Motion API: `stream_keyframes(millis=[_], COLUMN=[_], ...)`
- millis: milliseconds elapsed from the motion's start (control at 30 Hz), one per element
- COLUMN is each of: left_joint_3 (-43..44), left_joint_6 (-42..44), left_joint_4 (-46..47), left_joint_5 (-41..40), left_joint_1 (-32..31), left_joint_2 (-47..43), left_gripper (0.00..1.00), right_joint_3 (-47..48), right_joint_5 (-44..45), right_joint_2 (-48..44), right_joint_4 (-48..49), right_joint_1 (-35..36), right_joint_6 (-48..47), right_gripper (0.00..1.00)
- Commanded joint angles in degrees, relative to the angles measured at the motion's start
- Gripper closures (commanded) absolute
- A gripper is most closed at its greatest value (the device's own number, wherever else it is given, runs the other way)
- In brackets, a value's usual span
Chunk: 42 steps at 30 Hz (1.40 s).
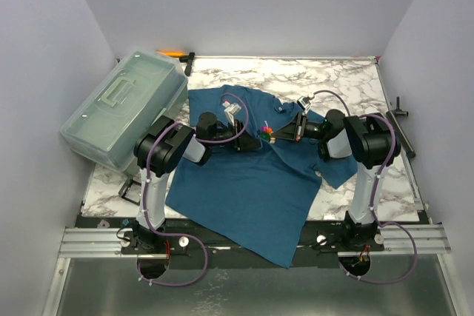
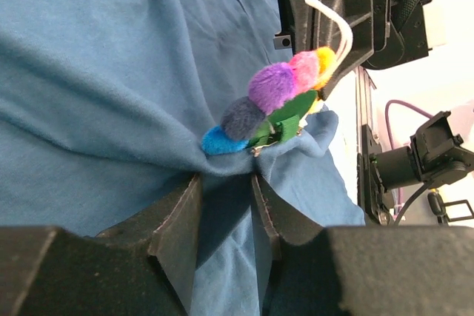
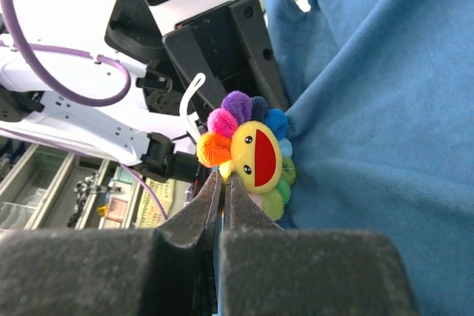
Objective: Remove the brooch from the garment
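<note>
Brooch (image 3: pixel 255 159): pinned on shirt (image 3: pixel 370 109). Left pincer (image 2: pixel 226 183), part open, straddles shirt just beneath it; right pincer (image 3: pixel 224 183), closed, touches its edge. Best: shirt taut, pull straight away.

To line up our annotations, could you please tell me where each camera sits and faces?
Top external: above, behind the bases, looking down on table, garment and brooch; left arm and right arm show.
Left wrist: on the left arm, looking along the left gripper part open around a garment fold by the brooch; its fingers show.
Right wrist: on the right arm, looking along the closed right gripper at the brooch's edge; its fingers show.
Shared: both wrist views see the brooch from opposite sides.
</note>
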Motion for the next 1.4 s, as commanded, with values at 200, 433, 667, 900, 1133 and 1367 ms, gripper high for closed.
stream_keyframes(millis=[200, 433, 667, 900, 1133, 1367], left_joint_3=[-0.16, -1.45, -1.45, -1.75, -2.32, -3.25], left_joint_6=[4.20, 11.85, 13.80, 14.15, 14.90, 16.89], left_joint_4=[0.02, -5.87, -7.25, -7.26, -7.33, -7.36], left_joint_5=[3.07, 2.66, 1.86, 1.75, 1.83, 2.43], left_joint_1=[-2.56, -2.52, -2.55, -2.58, -2.48, -2.46], left_joint_2=[-1.35, -4.33, -5.28, -5.54, -6.66, -9.54], left_gripper=[0.77, 0.80, 0.80, 0.80, 0.85, 0.77], right_joint_3=[2.60, 12.12, 18.03, 19.83, 19.37, 14.26], right_joint_5=[4.30, 8.41, 9.57, 10.24, 11.45, 11.08], right_joint_2=[-10.64, -15.49, -15.83, -16.86, -18.25, -19.63], right_joint_4=[-34.67, -68.98, -84.42, -89.86, -91.56, -81.03], right_joint_1=[0.92, 0.92, 0.98, 0.97, 1.02, 1.02], right_joint_6=[-24.89, -46.53, -53.73, -55.81, -57.30, -52.67], right_gripper=[0.99, 0.99, 0.99, 0.99, 0.99, 0.99])
